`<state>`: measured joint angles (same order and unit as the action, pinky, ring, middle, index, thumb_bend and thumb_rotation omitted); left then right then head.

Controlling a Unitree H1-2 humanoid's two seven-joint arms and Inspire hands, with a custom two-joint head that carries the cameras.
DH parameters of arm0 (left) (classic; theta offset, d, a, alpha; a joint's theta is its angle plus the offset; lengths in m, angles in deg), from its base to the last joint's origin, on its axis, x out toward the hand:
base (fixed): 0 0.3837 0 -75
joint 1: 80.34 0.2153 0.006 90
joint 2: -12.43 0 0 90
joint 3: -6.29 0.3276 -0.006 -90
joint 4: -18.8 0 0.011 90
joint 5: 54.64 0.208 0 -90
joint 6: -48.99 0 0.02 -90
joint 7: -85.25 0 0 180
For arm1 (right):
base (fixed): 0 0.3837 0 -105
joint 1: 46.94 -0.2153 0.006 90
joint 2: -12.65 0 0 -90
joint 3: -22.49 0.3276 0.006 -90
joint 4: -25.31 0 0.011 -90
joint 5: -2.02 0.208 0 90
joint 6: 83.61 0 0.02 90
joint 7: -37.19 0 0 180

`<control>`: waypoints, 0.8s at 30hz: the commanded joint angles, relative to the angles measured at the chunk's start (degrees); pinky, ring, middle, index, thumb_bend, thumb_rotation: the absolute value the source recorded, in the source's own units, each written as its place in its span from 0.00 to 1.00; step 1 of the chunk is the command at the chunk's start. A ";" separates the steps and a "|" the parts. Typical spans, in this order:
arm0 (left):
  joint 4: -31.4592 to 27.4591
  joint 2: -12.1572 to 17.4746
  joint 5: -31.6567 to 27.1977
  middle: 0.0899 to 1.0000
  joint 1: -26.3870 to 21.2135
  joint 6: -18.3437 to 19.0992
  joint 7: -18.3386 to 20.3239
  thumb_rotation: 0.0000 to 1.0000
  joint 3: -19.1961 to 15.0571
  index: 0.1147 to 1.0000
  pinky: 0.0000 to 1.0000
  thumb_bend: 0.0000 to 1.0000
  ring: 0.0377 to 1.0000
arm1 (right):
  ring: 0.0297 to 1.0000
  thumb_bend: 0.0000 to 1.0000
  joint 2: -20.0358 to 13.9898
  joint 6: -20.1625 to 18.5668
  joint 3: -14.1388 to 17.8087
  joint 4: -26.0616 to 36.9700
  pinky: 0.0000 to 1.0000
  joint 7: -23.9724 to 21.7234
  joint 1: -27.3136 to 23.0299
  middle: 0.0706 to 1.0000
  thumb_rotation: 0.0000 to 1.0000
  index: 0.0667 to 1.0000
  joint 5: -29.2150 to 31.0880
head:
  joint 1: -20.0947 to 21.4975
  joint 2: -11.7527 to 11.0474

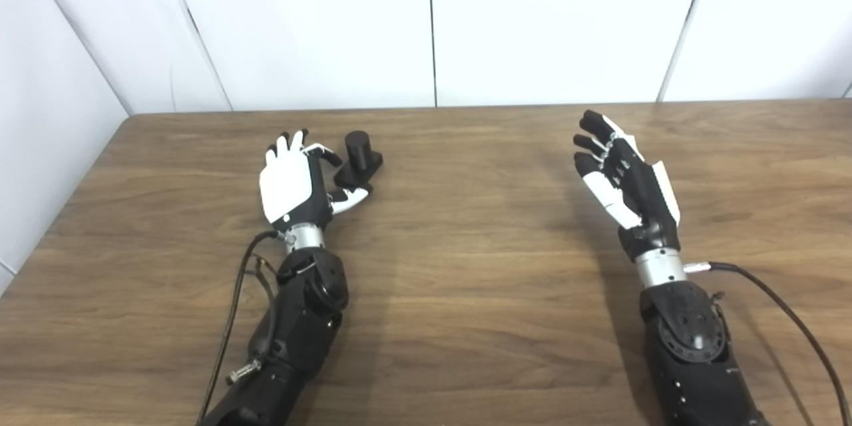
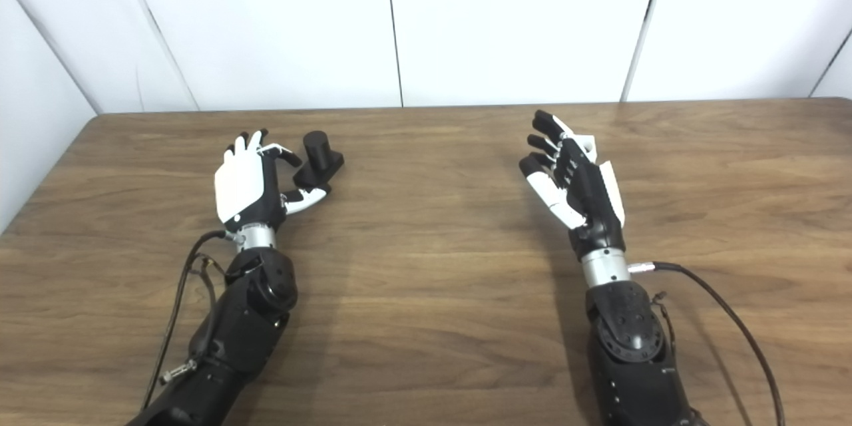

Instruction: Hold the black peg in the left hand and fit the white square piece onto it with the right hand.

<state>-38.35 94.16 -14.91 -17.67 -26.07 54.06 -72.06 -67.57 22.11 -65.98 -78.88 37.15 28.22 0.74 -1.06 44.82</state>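
Black peg point(image 1: 359, 158), a short cylinder on a square base, stands on the wood-grain desk point(image 1: 466, 279) just beside the left hand point(image 1: 293, 183), whose spread fingers flank it. The right hand point(image 1: 626, 180) hovers well apart, fingers loosely spread, holding nothing.

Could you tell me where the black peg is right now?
In both views the peg stands upright on the table, left of centre towards the far edge, just right of the open left hand, between its fingers and thumb.

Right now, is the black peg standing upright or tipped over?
Upright. The black peg sits flat on its base on the table, cylinder pointing up, beside the open left hand.
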 commanded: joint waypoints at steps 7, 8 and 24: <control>1.35 -0.10 -0.24 0.91 0.48 -0.83 -2.33 0.08 -0.18 0.42 1.00 0.52 1.00 | 0.83 0.63 -0.49 -0.43 0.62 -1.44 0.79 0.25 5.04 0.87 0.63 0.85 -0.06 | -0.01 0.22; 1.32 -0.08 -0.24 0.90 0.53 -0.79 -2.36 0.08 -0.15 0.42 1.00 0.52 1.00 | 0.83 0.62 -0.50 -0.46 0.62 -1.33 0.79 0.24 5.11 0.87 0.63 0.85 -0.10 | 0.01 0.25; 0.82 -0.14 -0.55 0.89 0.99 0.11 -1.65 0.08 0.34 0.42 1.00 0.52 0.99 | 0.83 0.63 -0.60 -1.67 0.90 -0.11 0.78 0.16 5.79 0.86 0.64 0.85 -0.09 | 0.20 0.65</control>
<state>-38.08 94.12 -15.82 -17.77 -25.89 53.16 -72.25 -67.68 20.52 -65.43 -76.59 37.30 29.76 0.53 -0.79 45.44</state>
